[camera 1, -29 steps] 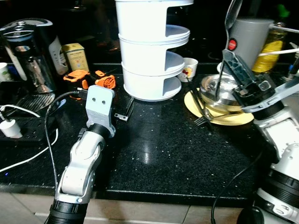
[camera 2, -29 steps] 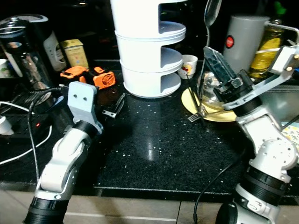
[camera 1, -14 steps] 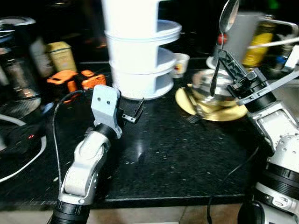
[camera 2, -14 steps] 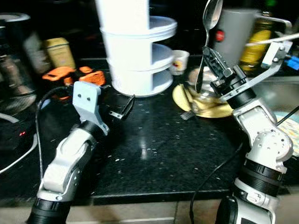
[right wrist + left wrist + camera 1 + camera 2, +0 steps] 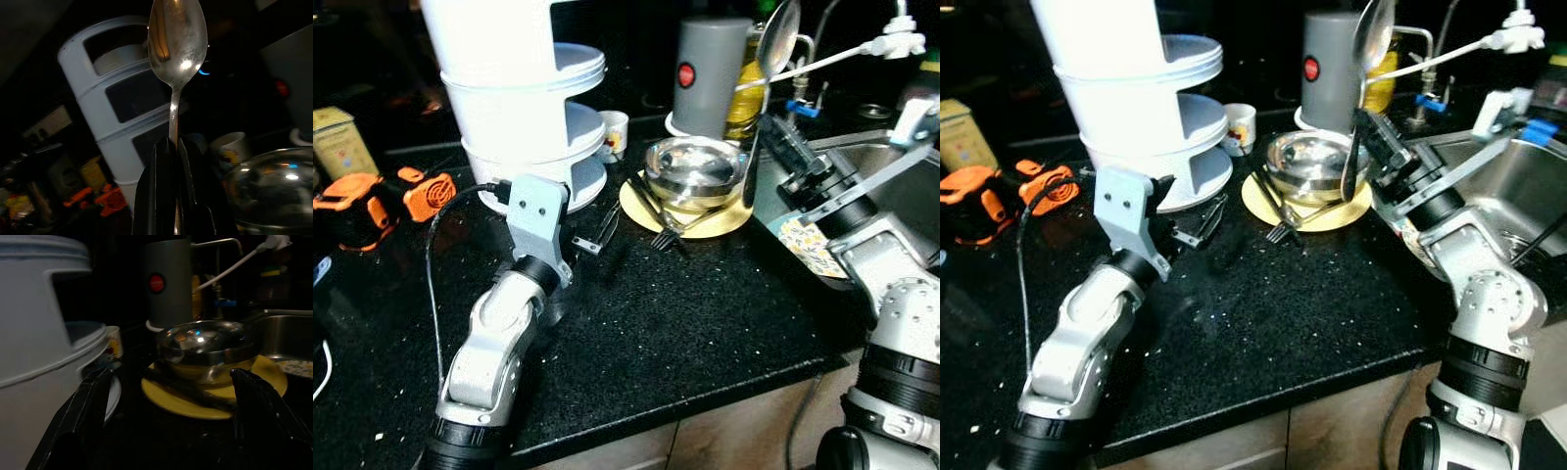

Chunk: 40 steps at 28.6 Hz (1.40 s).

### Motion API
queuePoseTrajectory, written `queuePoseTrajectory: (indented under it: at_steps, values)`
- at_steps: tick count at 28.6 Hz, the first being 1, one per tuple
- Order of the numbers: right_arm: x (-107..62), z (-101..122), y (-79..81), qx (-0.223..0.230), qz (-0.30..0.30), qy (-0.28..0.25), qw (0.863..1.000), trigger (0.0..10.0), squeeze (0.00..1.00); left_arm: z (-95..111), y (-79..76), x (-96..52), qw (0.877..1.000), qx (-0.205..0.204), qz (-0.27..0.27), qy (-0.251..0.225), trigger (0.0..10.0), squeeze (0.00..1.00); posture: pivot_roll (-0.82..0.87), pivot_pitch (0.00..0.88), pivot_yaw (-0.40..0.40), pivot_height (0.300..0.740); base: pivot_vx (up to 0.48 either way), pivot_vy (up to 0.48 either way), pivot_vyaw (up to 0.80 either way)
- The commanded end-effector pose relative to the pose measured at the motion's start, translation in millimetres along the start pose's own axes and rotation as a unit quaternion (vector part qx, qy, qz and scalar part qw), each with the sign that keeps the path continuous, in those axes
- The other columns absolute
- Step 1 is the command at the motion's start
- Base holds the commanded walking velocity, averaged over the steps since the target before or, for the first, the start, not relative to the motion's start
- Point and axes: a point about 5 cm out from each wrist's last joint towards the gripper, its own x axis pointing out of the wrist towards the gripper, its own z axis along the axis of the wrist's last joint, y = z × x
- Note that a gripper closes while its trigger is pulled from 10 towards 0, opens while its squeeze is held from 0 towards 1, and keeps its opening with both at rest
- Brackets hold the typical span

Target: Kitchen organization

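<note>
Right claw [image 5: 1363,147] pinched on the handle of a long polished steel spoon [image 5: 1369,44], black fingers tight together around the stem. Spoon stands near upright, bowl up, long axis vertical, held above the right edge of the black speckled stone worktop [image 5: 685,313]. Stainless sink basin [image 5: 1498,186] lies just beyond and to the right of this claw; the white three-tier plastic shelf tower [image 5: 524,108] is well off to its left. Which one the spoon is bound for I cannot tell; the right arm alone carries it.

Left claw [image 5: 592,235] low over the worktop, fingers spread wide and empty, close to the foot of the tower, aimed toward the dishes.

Beyond it: flat yellow round plate [image 5: 710,220], a shiny domed steel bowl [image 5: 695,171] sitting on it, a fork [image 5: 666,233] with tines hanging off the plate's near rim. Farther back, matte grey cylindrical canister with red dot [image 5: 705,69], small white printed cup [image 5: 614,134]. Far left, orange and black plastic gadget [image 5: 382,196].
</note>
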Motion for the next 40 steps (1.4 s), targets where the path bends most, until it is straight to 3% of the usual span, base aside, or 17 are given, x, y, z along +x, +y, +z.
queuePoseTrajectory:
  at_steps: [1,8,24,40]
  values:
    - [-0.3,-6.8,-1.6,-0.021,-0.008,0.022,1.000,10.0,0.00,-0.3,-1.7,0.3,1.000,0.002,0.001,0.003,10.0,0.00,0.02,0.000,0.006,0.740,0.000,0.000,-0.71]
    - [1.4,-14.0,-3.8,-0.027,-0.010,0.036,0.999,10.0,0.00,-3.7,1.0,0.2,1.000,0.004,0.021,0.010,10.0,0.00,0.01,0.000,0.002,0.740,0.000,0.000,-0.71]
    - [6.3,-27.7,0.4,-0.049,-0.001,0.065,0.997,10.0,0.00,-7.6,-2.6,-1.0,0.999,0.003,0.028,0.016,10.0,0.00,0.00,0.000,-0.008,0.740,0.000,0.000,0.00]
    - [11.6,-35.7,4.4,-0.051,0.005,0.076,0.996,10.0,0.00,-7.4,-4.6,-3.3,1.000,0.006,0.021,0.020,10.0,0.00,0.01,0.000,-0.005,0.740,0.000,-0.355,0.00]
